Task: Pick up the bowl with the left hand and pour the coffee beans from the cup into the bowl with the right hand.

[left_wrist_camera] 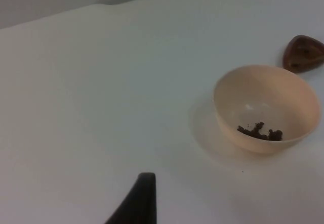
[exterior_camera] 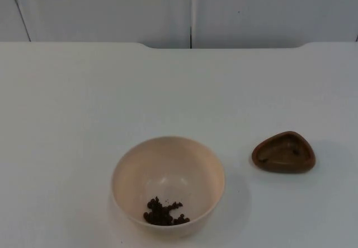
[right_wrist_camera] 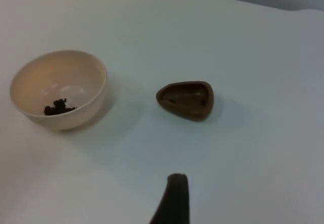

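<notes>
A cream bowl (exterior_camera: 168, 183) stands upright on the white table near the front edge, with a small heap of coffee beans (exterior_camera: 165, 212) inside. The bowl (left_wrist_camera: 266, 107) and its beans (left_wrist_camera: 260, 132) also appear in the left wrist view, and the bowl (right_wrist_camera: 59, 88) in the right wrist view. To its right lies a small brown rounded-triangular cup (exterior_camera: 283, 152), resting on the table and looking empty; the cup (right_wrist_camera: 186, 99) sits apart from the bowl. One black fingertip (left_wrist_camera: 139, 198) of the left gripper and one fingertip (right_wrist_camera: 173, 198) of the right gripper stand well back from both objects.
The white table (exterior_camera: 84, 102) ends at a grey partition wall (exterior_camera: 190, 10) at the back.
</notes>
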You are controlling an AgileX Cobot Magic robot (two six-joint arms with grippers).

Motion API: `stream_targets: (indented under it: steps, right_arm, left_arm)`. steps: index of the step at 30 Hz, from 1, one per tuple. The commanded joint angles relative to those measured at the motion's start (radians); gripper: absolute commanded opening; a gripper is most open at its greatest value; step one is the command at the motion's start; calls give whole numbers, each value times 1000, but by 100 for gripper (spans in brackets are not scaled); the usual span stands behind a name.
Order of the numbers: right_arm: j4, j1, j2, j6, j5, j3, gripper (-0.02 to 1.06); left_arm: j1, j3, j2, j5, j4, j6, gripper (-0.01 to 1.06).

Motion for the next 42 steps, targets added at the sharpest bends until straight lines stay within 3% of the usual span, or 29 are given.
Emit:
stream_targets:
  steps: [1, 5, 10, 24, 31, 42]
  right_arm:
    - [-6, -2, -2, 0, -1, 2, 71]
    - [-9, -2, -2, 0, -1, 2, 71]
    - [-66, -2, -2, 75, -3, 2, 71]
    - [-70, -2, -2, 68, -3, 2, 72]
    - [-70, -2, -2, 68, -3, 2, 105]
    - [-70, -2, -2, 70, -3, 2, 105]
  left_arm:
    - [-5, 3, -3, 2, 5, -8, 105]
    - [-5, 3, -3, 2, 5, -8, 105]
    - [-5, 3, -3, 2, 12, -8, 105]
    - [-5, 3, -3, 2, 12, -8, 105]
    - [-5, 3, -3, 2, 12, -8, 105]
    - [-5, 3, -3, 2, 10, -8, 105]
